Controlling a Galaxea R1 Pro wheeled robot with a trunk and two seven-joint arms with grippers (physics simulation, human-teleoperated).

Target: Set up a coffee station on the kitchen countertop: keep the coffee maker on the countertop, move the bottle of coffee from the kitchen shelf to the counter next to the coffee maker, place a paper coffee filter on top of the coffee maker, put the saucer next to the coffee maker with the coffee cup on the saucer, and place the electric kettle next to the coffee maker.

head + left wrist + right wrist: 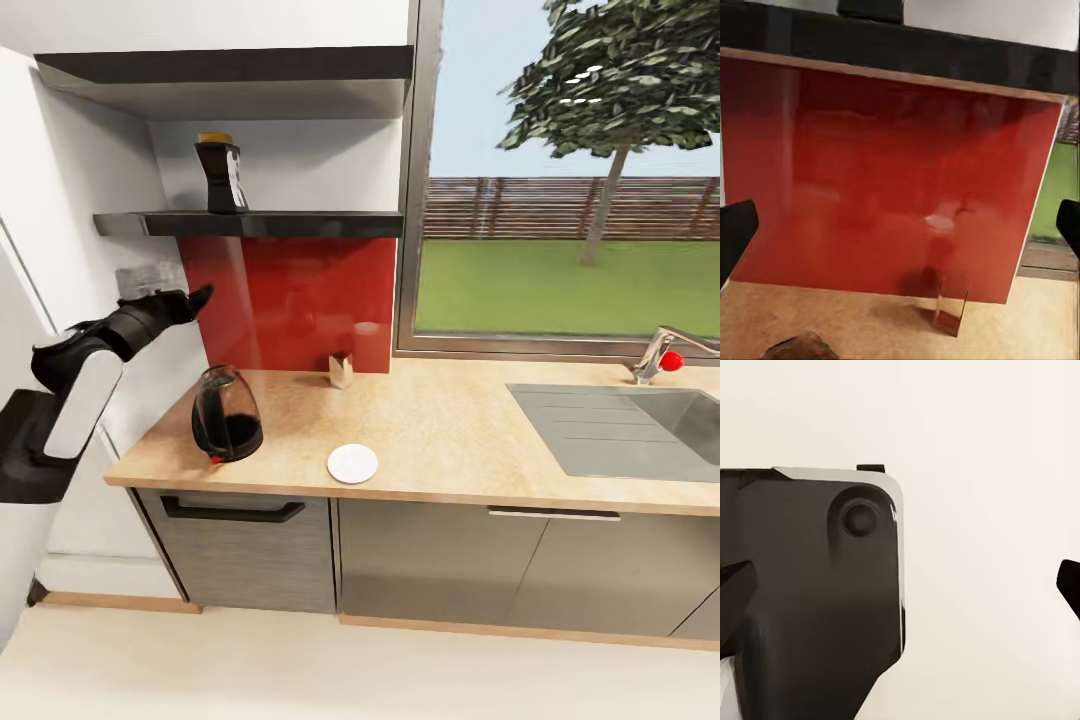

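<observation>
The bottle of coffee (222, 176), dark with a gold cap, stands on the black kitchen shelf (270, 223); its base (870, 9) shows in the left wrist view. My left gripper (198, 297) hangs open in the air below the shelf's left end, above the electric kettle (226, 413), facing the red backsplash (892, 180). The kettle stands at the left end of the kitchen countertop (440, 420). The white saucer (352, 463) lies near the counter's front edge, right of the kettle. My right gripper (900, 585) is open and holds nothing. The coffee maker and coffee cup are out of view.
A small brownish see-through object (340, 370) stands against the backsplash. The grey sink (620, 425) and its faucet (660, 355) take up the counter's right end. A white wall and a tall white panel (60, 200) close off the left. Grey cabinets (420, 560) sit below.
</observation>
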